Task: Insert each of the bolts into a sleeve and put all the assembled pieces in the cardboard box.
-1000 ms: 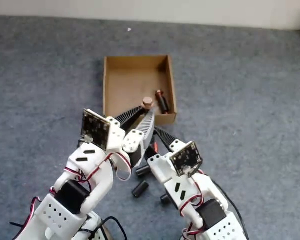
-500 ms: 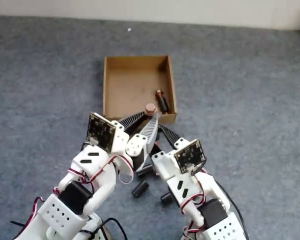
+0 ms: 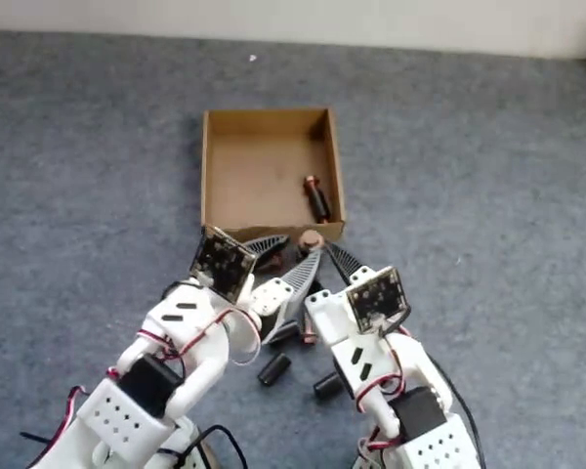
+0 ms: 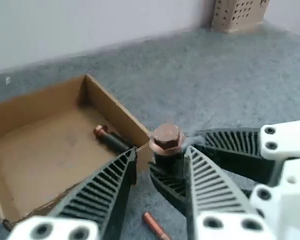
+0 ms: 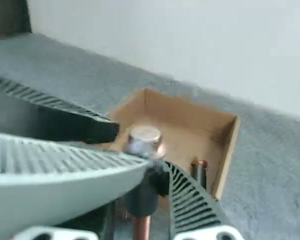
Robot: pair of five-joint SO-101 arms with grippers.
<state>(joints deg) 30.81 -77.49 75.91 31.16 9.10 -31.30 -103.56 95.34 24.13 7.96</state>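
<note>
right hand [image 5: 152,180] clamped on bolt in sleeve [image 3: 312,240], just outside cardboard box [image 3: 266,113], at wall nearest arms. left hand [image 4: 161,159] spread wide, fingers either side of it. second assembled piece [image 3: 316,198] inside box. desk [image 3: 488,195] is grey carpet; pale wall [image 3: 371,20] beyond box.

Open cardboard box [image 3: 264,161], one sleeved bolt [image 3: 316,198] lying at its 4 o'clock; just outside at 5 o'clock a copper-headed bolt [image 3: 312,240] stands upright in a black sleeve [image 5: 140,196]
</note>
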